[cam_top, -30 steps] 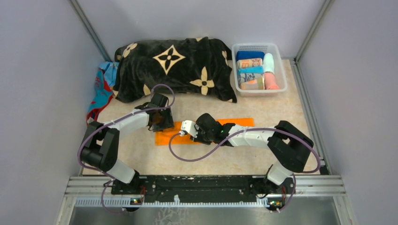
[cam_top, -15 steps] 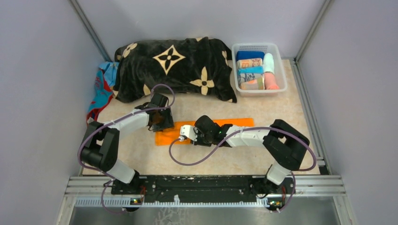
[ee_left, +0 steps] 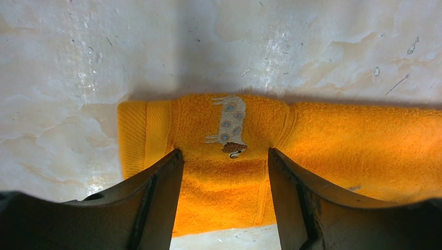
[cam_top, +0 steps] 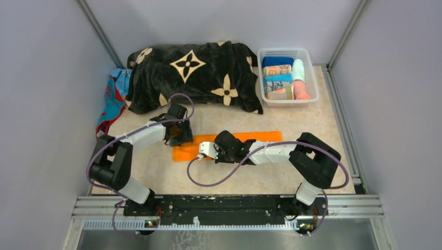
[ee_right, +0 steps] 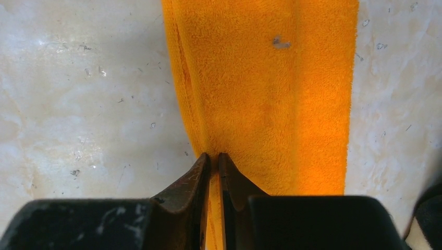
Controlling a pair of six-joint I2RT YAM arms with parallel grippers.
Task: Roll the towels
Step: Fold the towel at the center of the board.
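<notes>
The orange towel (ee_right: 271,94) is lying flat as a long folded strip on the table (cam_top: 156,177), just ahead of both arms. The right gripper (ee_right: 214,161) is just finishing closing, its jaws nearly together and pinching a ridge of cloth along one long edge — probably setting the grip to start the roll. The left gripper (ee_left: 225,156) is hanging wide open over the towel's left end — gripping nothing.

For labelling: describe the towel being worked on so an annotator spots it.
Find the black flowered blanket at the back. In front of it, a long orange towel lies flat. Only it is plain orange and spread out: the rolled towels sit in the white basket, the patterned towel left of the blanket.
</notes>
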